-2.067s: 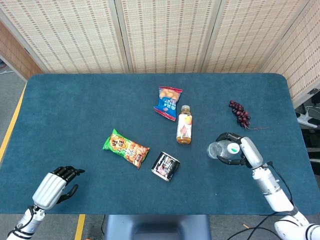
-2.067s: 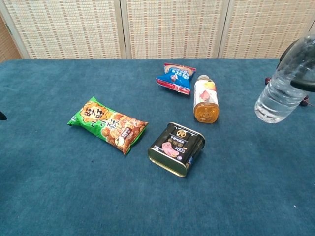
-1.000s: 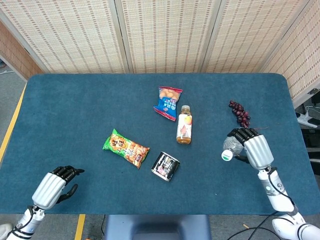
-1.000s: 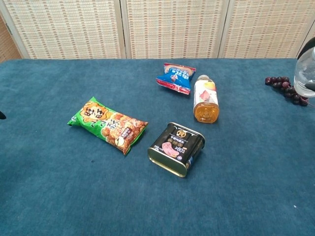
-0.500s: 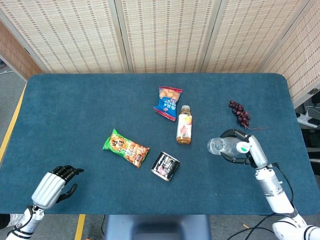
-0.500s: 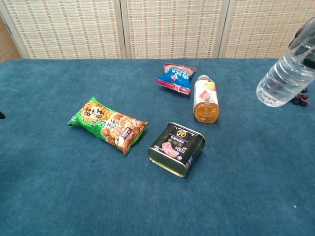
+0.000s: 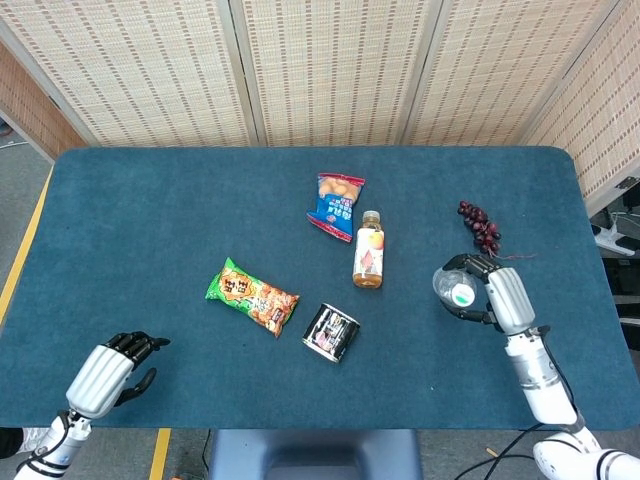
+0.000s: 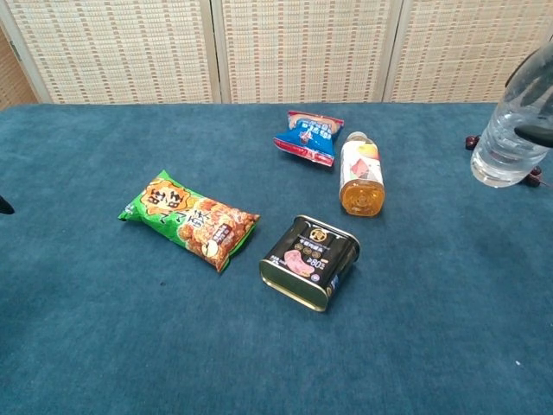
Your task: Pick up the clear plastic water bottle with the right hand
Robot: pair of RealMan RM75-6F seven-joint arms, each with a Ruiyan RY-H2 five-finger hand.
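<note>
Since half a second ago, your right hand (image 7: 492,291) is swinging the water bottle (image 8: 517,123) more upright, its base now pointing less toward the middle of the worktop (image 7: 180,210). You are holding it clear of the surface with fingers wrapped around its body, the cap end facing the head camera. Just behind the hand, the grapes (image 7: 480,227) are lying on the cloth. Further in, the juice bottle (image 7: 369,251), blue snack packet (image 7: 335,203), tin (image 7: 331,331) and green snack bag (image 7: 251,294) are resting. Your left hand (image 7: 108,370) is sitting at the near left edge, seemingly curled in on nothing.
</note>
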